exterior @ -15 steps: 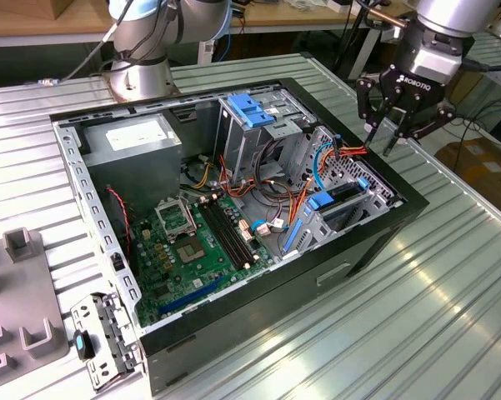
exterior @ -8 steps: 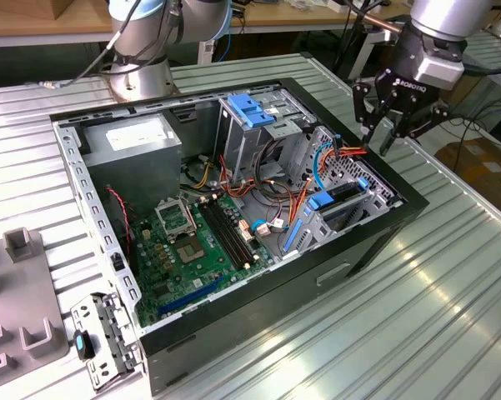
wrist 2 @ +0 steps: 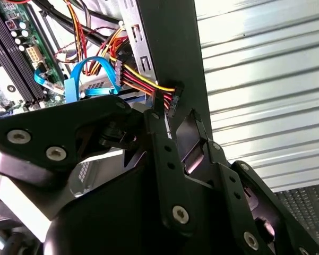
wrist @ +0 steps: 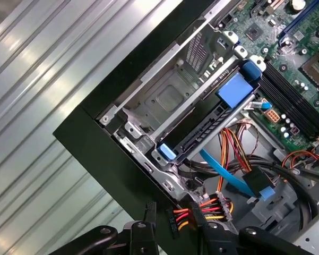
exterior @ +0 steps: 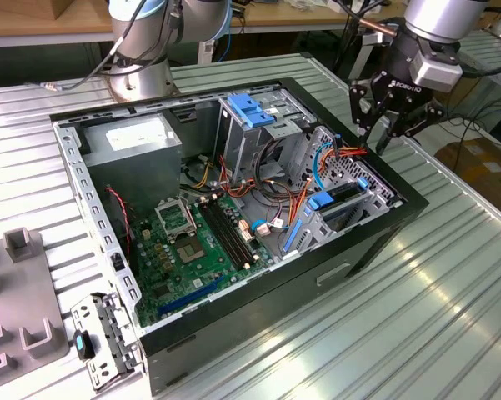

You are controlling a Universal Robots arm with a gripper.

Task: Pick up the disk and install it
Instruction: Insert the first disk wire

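The disk (exterior: pixel 343 194) sits in the drive cage at the end of the open computer case (exterior: pixel 375 242) on the exterior view's right. It is a dark slab on edge with blue rails. In the first wrist view the disk (wrist: pixel 207 130) lies along the metal cage, with a blue end tab (wrist: pixel 167 153) at one end and a wide blue tab (wrist: pixel 234 88) at the other. My gripper (exterior: pixel 382 137) hovers above the case's rim just beyond the cage, open and holding nothing. In the first wrist view the gripper (wrist: pixel 172 234) is over a bundle of power wires (wrist: pixel 201 212).
Red, yellow and orange wires (wrist 2: pixel 140 79) and a thin blue cable (wrist: pixel 223 172) run beside the cage. The motherboard (exterior: pixel 200 242) covers part of the case floor. A light-blue latch plate (exterior: pixel 252 108) tops the far bay. A grey fixture (exterior: pixel 21 300) and a metal bracket (exterior: pixel 104 329) lie on the ribbed table.
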